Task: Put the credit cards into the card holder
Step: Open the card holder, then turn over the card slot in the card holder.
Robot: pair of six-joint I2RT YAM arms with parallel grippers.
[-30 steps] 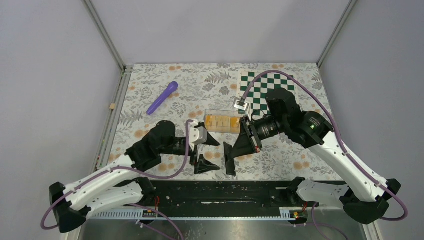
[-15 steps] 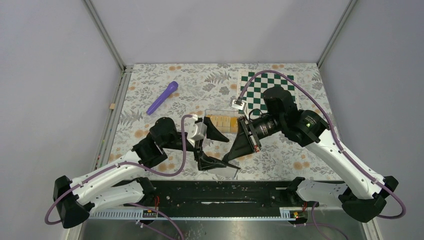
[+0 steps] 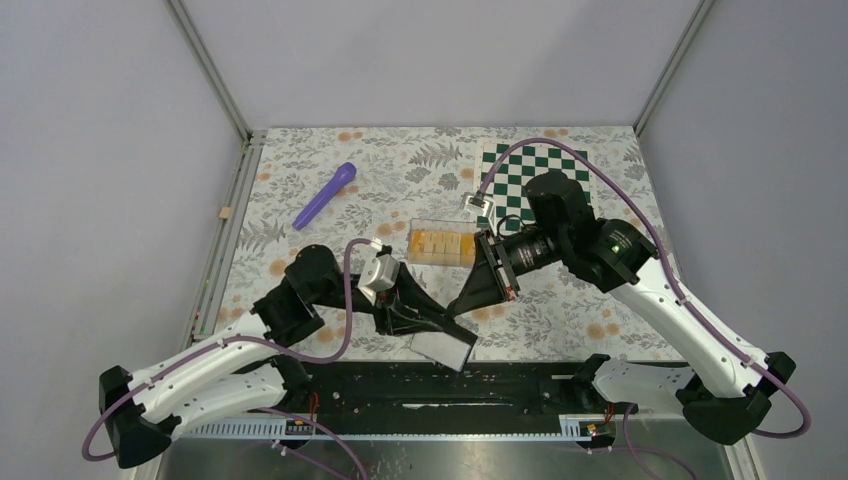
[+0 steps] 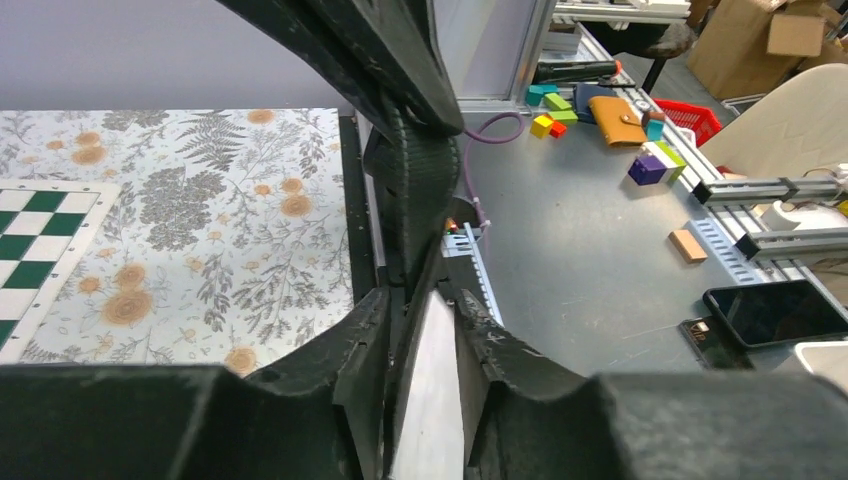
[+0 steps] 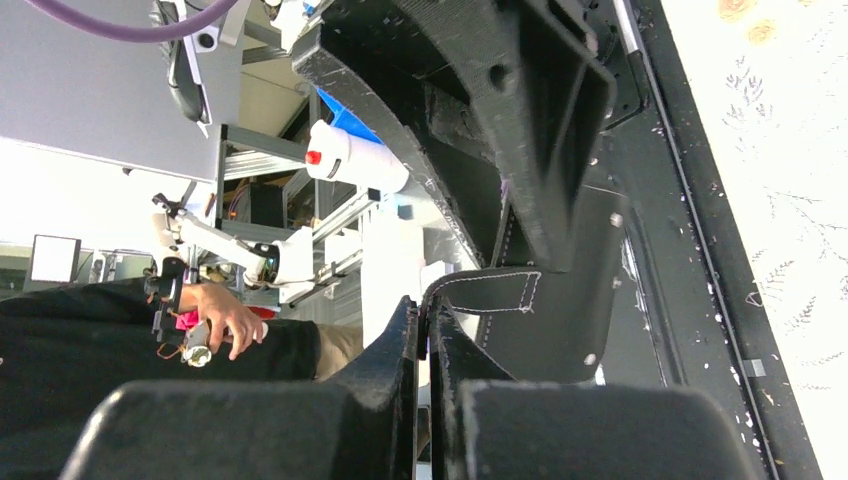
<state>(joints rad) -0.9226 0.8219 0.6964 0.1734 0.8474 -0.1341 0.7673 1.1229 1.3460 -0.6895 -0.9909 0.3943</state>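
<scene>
purple stick (image 3: 325,195): lies on the floral worktop (image 3: 400,165), at the far left, well apart from the other things.
left fingers (image 4: 365,345): closed on one flap of the card holder (image 3: 441,347), one finger on each side; the pale lining shows between them.
card holder: open, at the near edge of the worktop, between the two arms, lining turned up.
credit cards (image 3: 442,246): orange-yellow, inside the clear box (image 3: 445,223), farther back than the card holder.
right fingers (image 5: 385,365): pressed together, pinching the black stitched edge of the card holder.
chequered mat (image 3: 530,170): flat, at the far right.
</scene>
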